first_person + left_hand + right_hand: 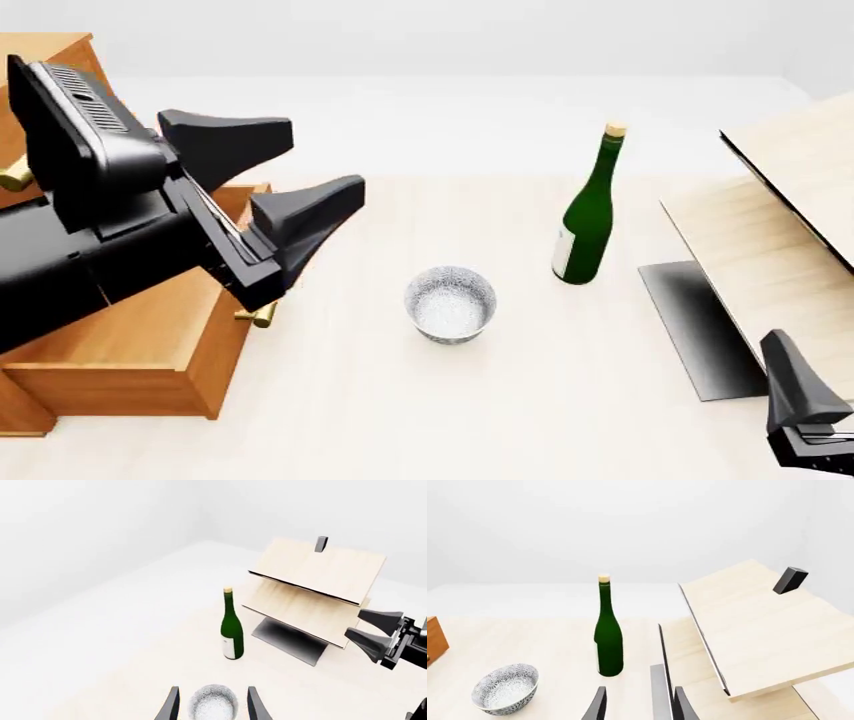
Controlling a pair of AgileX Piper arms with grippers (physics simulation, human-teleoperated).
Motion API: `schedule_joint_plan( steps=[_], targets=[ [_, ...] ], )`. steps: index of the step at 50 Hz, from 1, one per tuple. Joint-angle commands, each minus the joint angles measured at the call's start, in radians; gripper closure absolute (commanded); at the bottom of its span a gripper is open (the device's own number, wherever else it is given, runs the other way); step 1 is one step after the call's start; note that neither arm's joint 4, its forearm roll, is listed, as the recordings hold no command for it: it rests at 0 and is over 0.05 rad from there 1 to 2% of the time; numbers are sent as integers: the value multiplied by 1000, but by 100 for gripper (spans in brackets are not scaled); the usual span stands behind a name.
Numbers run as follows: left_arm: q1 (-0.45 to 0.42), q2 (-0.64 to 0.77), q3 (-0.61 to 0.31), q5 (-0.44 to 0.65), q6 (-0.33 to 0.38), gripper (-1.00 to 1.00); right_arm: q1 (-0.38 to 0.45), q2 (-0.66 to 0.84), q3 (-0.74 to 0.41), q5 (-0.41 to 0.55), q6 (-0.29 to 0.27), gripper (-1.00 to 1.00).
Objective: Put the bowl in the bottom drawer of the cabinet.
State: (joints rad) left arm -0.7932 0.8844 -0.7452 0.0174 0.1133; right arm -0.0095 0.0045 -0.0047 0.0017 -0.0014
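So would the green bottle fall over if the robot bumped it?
Probably, yes. The green bottle is tall and thin, standing upright on a small base, so a bump near its neck could tip it. Being round, it might then roll.

Fixed front camera high, both wrist cameras low, all sharing the bottle [586, 220].

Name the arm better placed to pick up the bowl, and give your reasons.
Left. The left gripper is open and aimed at the bowl, which sits between its fingertips in the left wrist view. The right gripper hangs off by the slanted boards.
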Motion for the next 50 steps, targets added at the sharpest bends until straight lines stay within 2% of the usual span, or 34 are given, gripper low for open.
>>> schedule_joint_plan(
  steps=[1, 12, 13, 29, 39, 50],
  targets=[
    [-22, 107, -46, -25, -32, -100, 0, 0, 0, 0, 0, -100],
    [-16, 174, -89, -13, -36, -100, 0, 0, 0, 0, 0, -100],
    [-21, 200, -104, -2, -59, -100, 0, 0, 0, 0, 0, -100],
    [-37, 304, -162, 33, -87, -100, 0, 0, 0, 0, 0, -100],
    [-50, 359, -166, 21, -138, -100, 0, 0, 0, 0, 0, -100],
    [-58, 420, -211, 68, -160, -100, 0, 0, 0, 0, 0, -100]
  ],
)
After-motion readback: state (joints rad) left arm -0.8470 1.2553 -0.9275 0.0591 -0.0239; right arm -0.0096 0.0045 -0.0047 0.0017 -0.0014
